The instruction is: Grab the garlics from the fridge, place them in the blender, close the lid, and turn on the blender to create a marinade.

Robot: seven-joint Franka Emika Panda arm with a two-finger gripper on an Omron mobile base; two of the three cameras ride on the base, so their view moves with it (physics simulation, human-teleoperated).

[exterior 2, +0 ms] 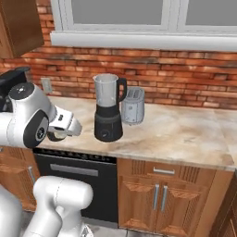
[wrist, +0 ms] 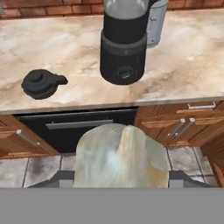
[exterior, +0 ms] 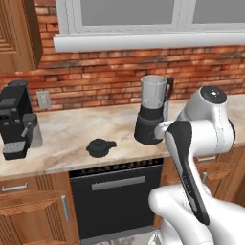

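Brick wall behind marble table [exterior: 72, 129]. Blender [exterior: 152, 112] upright on table, jar uncovered, contents can't tell. Lid [exterior: 100, 147] lies on table left of blender, apart. Gripper [wrist: 120, 177] clamped on garlic [wrist: 120, 159], below table edge, w/ dishwasher [exterior: 117, 196] behind.

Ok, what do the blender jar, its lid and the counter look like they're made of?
The clear greyish tapered blender jar looks like glass or clear plastic: the bricks show through it. The small round black lid lying on the counter looks like matte plastic, with no shine. The beige veined countertop looks like polished marble or stone.
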